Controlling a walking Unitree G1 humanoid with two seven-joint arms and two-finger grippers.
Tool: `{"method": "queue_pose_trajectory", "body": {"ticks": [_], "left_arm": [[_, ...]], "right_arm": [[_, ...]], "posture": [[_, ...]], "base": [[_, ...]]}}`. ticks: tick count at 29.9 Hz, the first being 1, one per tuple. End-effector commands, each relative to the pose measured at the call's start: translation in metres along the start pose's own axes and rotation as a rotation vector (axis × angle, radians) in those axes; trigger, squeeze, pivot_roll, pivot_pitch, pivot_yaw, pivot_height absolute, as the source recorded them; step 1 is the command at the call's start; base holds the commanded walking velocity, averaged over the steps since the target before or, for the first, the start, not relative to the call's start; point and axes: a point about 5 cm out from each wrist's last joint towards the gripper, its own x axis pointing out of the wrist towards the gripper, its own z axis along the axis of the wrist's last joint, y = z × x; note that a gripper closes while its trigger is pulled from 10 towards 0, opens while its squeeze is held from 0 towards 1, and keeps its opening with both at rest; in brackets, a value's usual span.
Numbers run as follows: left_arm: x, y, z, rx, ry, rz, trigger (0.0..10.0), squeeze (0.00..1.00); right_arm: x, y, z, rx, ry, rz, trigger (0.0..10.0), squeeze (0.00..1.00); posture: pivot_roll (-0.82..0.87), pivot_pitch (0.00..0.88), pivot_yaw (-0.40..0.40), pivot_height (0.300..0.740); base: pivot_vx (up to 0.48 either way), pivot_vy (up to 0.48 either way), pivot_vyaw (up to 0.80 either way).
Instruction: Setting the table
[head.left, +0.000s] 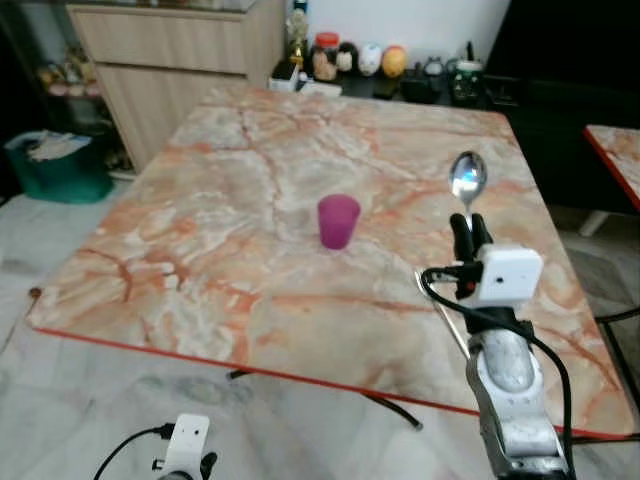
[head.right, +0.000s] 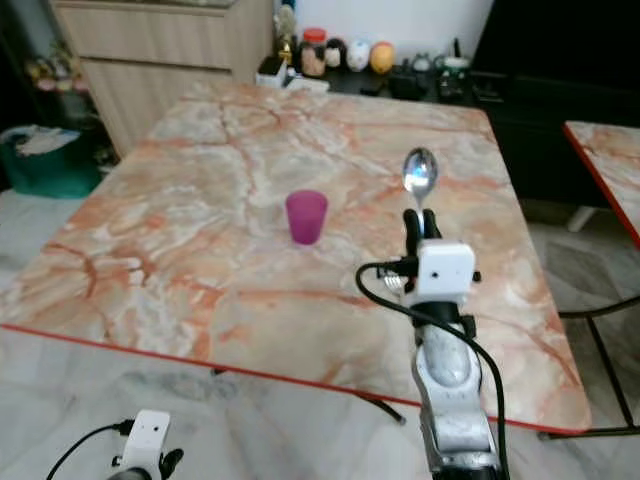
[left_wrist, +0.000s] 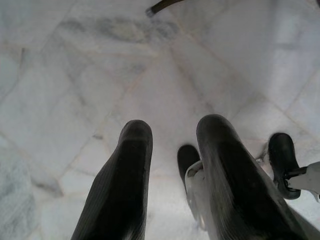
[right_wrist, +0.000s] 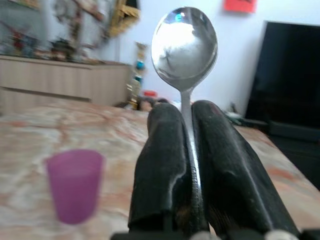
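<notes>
A metal spoon (head.left: 467, 178) stands bowl-up in my right gripper (head.left: 470, 232), which is shut on its handle above the right side of the marble table (head.left: 210, 240). The right wrist view shows the spoon (right_wrist: 184, 42) pinched between both black fingers (right_wrist: 162, 165). A purple plastic cup (head.left: 338, 220) stands upright near the middle of the table, to the left of the gripper and apart from it. My left gripper (left_wrist: 170, 137) hangs low over the floor with its fingers slightly apart and nothing between them.
A wooden cabinet (head.left: 175, 60) and a teal bin (head.left: 60, 165) stand at the back left. Jars and figurines (head.left: 360, 60) line a dark shelf behind the table. Another table's red-edged corner (head.left: 615, 155) is at the right. Metal table legs (head.left: 395, 410) show below.
</notes>
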Motion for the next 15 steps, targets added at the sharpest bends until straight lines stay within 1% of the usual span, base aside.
{"method": "queue_pose_trajectory", "body": {"ticks": [1, 13, 15], "left_arm": [[-0.001, -0.0009, -0.0053, 0.02, 0.016, -0.003, 10.0, 0.0], [-0.0007, -0.0016, -0.0038, 0.019, 0.009, -0.005, 10.0, 0.0], [-0.0007, -0.0018, -0.0035, 0.019, 0.008, -0.006, 10.0, 0.0]], "right_arm": [[0.0017, 0.0004, 0.0031, 0.006, -0.018, 0.002, 10.0, 0.0], [0.0058, -0.0013, 0.0047, 0.015, -0.026, -0.004, 10.0, 0.0], [0.0065, -0.0011, 0.0035, 0.021, -0.016, 0.0, 10.0, 0.0]], "posture": [[0.04, 0.0, -0.034, 0.731], [0.04, 0.0, -0.034, 0.731], [0.04, 0.0, -0.034, 0.731]], "base": [[0.0, -0.277, 0.0], [0.0, -0.286, 0.0], [0.0, -0.307, -0.74]]}}
